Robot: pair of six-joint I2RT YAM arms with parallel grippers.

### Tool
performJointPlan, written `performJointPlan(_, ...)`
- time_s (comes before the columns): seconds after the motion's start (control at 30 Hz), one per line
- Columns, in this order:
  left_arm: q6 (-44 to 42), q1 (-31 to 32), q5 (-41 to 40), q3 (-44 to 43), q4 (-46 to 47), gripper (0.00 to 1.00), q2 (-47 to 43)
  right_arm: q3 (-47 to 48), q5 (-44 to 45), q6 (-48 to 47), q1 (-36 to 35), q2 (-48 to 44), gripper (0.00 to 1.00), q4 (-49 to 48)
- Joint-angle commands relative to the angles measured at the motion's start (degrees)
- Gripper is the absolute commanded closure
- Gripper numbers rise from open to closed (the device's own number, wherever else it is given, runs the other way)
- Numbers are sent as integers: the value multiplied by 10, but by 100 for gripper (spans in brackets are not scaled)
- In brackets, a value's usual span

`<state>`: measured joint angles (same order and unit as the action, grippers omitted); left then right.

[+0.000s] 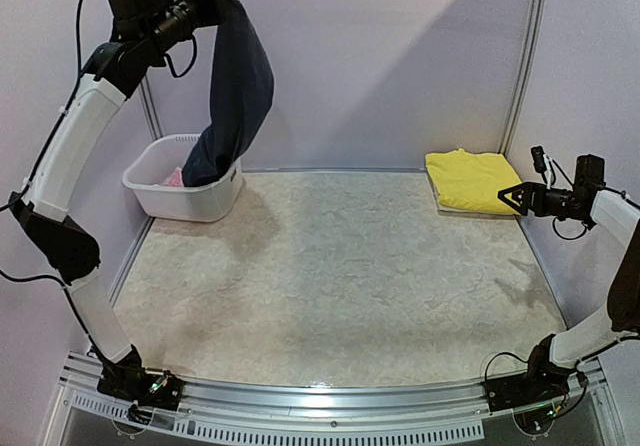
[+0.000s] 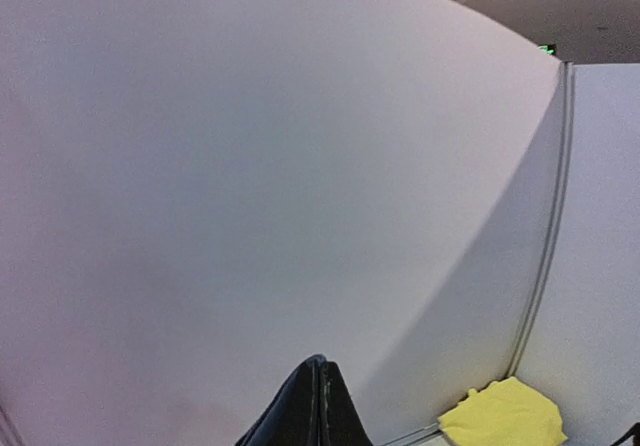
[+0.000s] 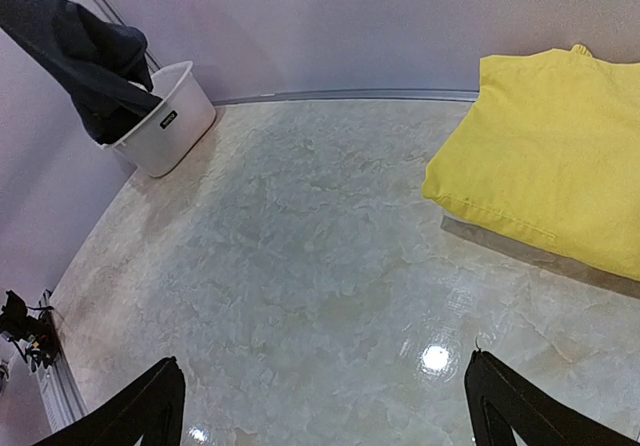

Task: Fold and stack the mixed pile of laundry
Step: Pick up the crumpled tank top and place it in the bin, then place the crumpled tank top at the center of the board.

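Over on the left, the arm is stretched up high and the left fingers (image 1: pixel 197 8) are pinched tight on the top edge of the navy garment (image 1: pixel 240 86), with no gap showing between them. The cloth hangs down from that grip in a long dark drape against the back wall (image 1: pixel 380 56), and its lower end dips into the white basket (image 1: pixel 190 206) at the far left corner of the surface (image 1: pixel 340 286), so it is not clear of the rim. A bit of a pink garment (image 1: pixel 175 176) peeks out inside the basket, just beside the hanging navy cloth. From the left wrist camera there is mostly pale wall, with a dark fold of the navy garment (image 2: pixel 305 411) poking up at the bottom edge and the yellow garment (image 2: pixel 505 416) low in the right corner. That yellow garment (image 1: pixel 470 181) lies folded flat at the far right corner of the surface, close to the back wall and well apart from the basket. The right fingers (image 1: pixel 515 198) hover near it, well above the surface in front of it, spread wide and holding nothing; in the right wrist view each of those fingers (image 3: pixel 140 411) sits at an opposite lower corner, with bare marbled surface between them, the yellow garment (image 3: pixel 550 166) off to the upper right, and the basket (image 3: pixel 175 121) with the navy garment (image 3: pixel 85 51) far off at the upper left.
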<state>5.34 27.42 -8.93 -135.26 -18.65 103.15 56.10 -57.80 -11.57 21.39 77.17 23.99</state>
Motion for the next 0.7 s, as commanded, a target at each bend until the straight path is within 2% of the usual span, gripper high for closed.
performJointPlan(0.0,4,50,46,-16,17,100,-6,15,-13,-7,-2,0,2,13)
performJointPlan(0.17,-4,132,115,-32,20,100,-2,16,-13,-9,-2,0,2,13)
performJointPlan(0.37,-60,236,139,-78,2,100,49,19,-16,-11,-2,7,2,17)
performJointPlan(0.53,-66,285,148,-78,13,100,92,20,-16,-14,-2,7,2,20)
performJointPlan(0.67,-16,296,167,-41,27,100,130,22,-17,-18,-1,6,2,24)
